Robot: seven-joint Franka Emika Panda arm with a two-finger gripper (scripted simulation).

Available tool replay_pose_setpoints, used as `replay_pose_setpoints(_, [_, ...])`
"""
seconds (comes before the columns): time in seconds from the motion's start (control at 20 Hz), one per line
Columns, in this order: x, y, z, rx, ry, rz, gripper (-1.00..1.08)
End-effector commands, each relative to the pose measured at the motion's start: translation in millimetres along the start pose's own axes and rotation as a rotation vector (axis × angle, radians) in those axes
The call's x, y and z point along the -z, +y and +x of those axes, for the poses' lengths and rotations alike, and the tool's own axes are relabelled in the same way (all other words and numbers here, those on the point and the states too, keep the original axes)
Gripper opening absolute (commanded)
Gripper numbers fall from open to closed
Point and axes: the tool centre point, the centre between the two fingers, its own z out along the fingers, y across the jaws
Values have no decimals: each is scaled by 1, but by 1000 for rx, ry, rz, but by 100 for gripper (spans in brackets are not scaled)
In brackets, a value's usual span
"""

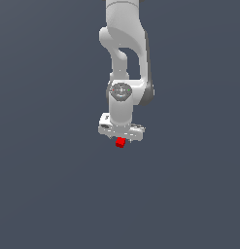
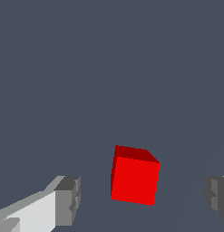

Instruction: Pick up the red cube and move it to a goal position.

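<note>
The red cube [image 2: 133, 180] sat on the plain grey floor [image 1: 53, 194], directly under the gripper [image 1: 121, 135] and between its two fingers [image 2: 68, 200], touching neither. In the wrist view the fingers stood spread wide, with clear floor showing on both sides of the cube; the cube lay slightly turned relative to the finger line. The step in hand looked like the final approach before grasping. The next move probably called for a short descent, then closing evenly on opposite faces. No goal marker was visible near the cube.
</note>
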Motion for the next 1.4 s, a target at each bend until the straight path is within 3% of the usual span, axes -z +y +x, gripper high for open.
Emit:
replay_pose_setpoints(0.0, [-18,1,-5,-49,4,0,100])
replay_pose_setpoints(0.35, [-51,3,-12,-137,12,1,100])
replay_pose_setpoints(0.7, [-59,2,-13,-159,13,2,100])
replay_pose_setpoints(0.75, [-59,2,-13,-159,13,2,-100])
replay_pose_setpoints(1.35, [-58,2,-13,-158,12,2,-100])
